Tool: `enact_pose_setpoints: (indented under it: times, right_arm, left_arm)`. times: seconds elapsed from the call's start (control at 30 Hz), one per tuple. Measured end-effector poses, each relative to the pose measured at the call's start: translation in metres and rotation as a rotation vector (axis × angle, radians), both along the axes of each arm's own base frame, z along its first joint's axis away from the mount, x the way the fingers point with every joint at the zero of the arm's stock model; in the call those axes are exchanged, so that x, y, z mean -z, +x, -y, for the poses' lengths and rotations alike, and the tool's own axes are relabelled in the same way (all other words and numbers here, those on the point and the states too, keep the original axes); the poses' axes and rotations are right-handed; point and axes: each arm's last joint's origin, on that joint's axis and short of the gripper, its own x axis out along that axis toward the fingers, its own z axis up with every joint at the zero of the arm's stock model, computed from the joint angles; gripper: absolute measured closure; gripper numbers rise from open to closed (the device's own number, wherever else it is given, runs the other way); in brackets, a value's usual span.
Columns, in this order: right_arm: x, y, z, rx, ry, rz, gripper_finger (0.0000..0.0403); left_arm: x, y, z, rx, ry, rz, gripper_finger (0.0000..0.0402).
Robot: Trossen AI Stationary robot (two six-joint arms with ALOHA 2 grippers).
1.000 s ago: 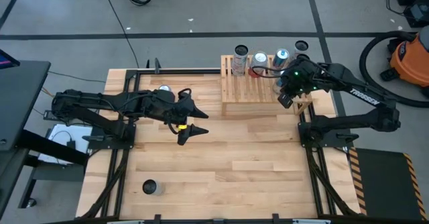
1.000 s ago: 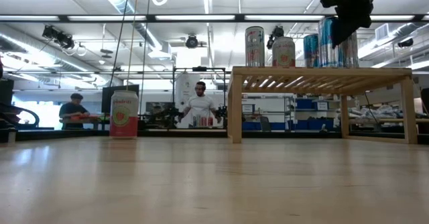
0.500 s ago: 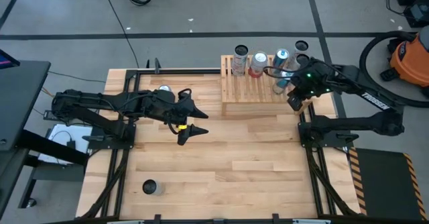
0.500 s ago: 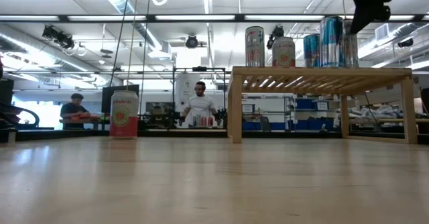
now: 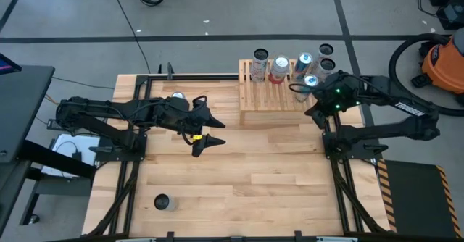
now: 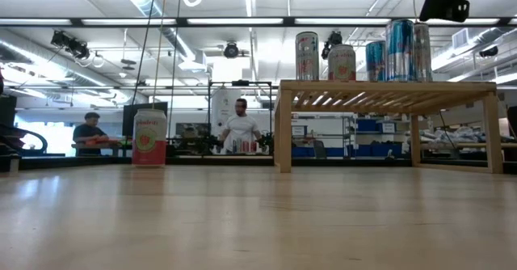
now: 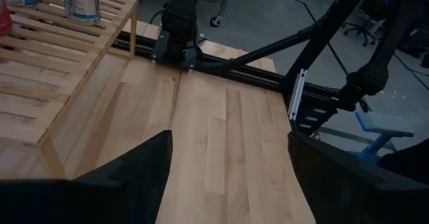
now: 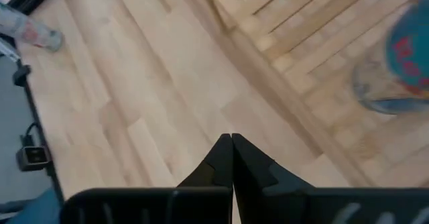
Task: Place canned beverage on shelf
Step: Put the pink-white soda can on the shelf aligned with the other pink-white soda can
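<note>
Grey taped floor [image 5: 217,10], orange vacuum [image 5: 444,61], ceiling strip lights [image 6: 242,21], two people beyond.

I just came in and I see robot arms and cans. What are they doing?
The robot is putting drink cans on a wooden shelf. Several cans already stand along its far edge, like the blue can. The right end effector is shut and empty, hanging by the shelf's right end. The left end effector is open, holding nothing, over the middle of the table. Two more cans are on the table: one behind the left arm, another dark-topped can near the front.
</note>
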Motion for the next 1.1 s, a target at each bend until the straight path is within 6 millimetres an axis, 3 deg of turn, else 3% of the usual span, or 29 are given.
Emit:
enact_pose_setpoints:
  times: [0.23,0.63,1.1]
  right_arm:
    - [0.012,0.013,-0.007,-0.049,0.102,0.035,0.0398]
    - [0.045,0.030,-0.010,-0.097,0.074,0.042,0.0398]
    - [0.049,0.037,-0.005,-0.035,-0.055,0.021,0.0398]
  left_arm:
    - [0.000,0.000,0.000,-0.001,-0.001,0.000,0.0102]
    - [0.000,0.000,0.000,-0.001,-0.001,0.000,0.0102]
    - [0.000,0.000,0.000,0.000,-0.001,0.000,0.0102]
